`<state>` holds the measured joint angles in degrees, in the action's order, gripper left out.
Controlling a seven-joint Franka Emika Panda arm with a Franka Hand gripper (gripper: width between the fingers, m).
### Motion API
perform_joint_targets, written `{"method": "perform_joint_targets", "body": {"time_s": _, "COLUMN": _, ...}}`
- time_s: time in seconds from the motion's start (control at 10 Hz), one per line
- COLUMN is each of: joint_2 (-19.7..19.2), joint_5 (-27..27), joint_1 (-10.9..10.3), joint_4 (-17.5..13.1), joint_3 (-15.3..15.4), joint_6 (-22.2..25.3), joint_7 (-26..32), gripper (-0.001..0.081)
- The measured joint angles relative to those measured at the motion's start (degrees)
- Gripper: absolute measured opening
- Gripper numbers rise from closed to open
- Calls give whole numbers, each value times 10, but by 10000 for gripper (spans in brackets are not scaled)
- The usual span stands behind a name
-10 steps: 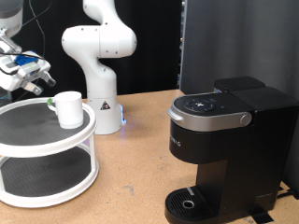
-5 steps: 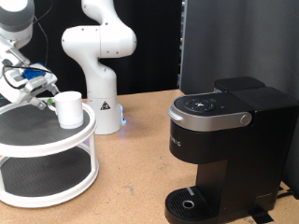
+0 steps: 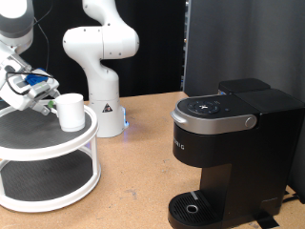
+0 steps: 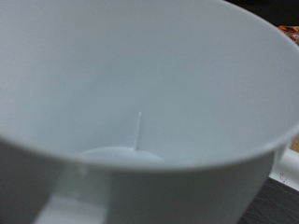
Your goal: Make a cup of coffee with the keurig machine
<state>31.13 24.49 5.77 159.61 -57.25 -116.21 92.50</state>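
Now jaws (image 3: 40, 98) beside cup (image 3: 70, 110) near shelf (image 3: 57, 143) edge; jaw gap unclear.

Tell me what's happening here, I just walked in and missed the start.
A Franka arm has its gripper right beside the white cup, which stands on the top tier of a round white two-tier stand. The wrist view is filled by the cup's empty inside. The keurig machine sits apart on the exterior view's right, lid closed, nothing on its drip tray.
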Motion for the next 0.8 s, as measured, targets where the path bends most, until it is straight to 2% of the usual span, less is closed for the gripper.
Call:
{"method": "perform_joint_targets", "body": {"time_s": 0.3, "joint_2": 0, "joint_5": -1, "joint_1": 0, "joint_4": 1, "joint_3": -6, "joint_6": 2, "joint_7": 3, "gripper": 801}}
{"method": "perform_joint_targets", "body": {"time_s": 0.4, "joint_2": -1, "joint_5": -1, "joint_1": 0, "joint_4": 1, "joint_3": -6, "joint_6": 1, "joint_7": 3, "gripper": 761}}
{"method": "perform_joint_targets", "body": {"time_s": 0.5, "joint_2": -1, "joint_5": -1, "joint_1": 0, "joint_4": 1, "joint_3": -6, "joint_6": 1, "joint_7": 3, "gripper": 761}}
{"method": "perform_joint_targets", "body": {"time_s": 0.7, "joint_2": -4, "joint_5": -1, "joint_1": 0, "joint_4": 1, "joint_3": -6, "joint_6": 1, "joint_7": 3, "gripper": 393}}
{"method": "perform_joint_targets", "body": {"time_s": 0.8, "joint_2": -6, "joint_5": -1, "joint_1": 0, "joint_4": 1, "joint_3": -6, "joint_6": 1, "joint_7": 3, "gripper": 393}}
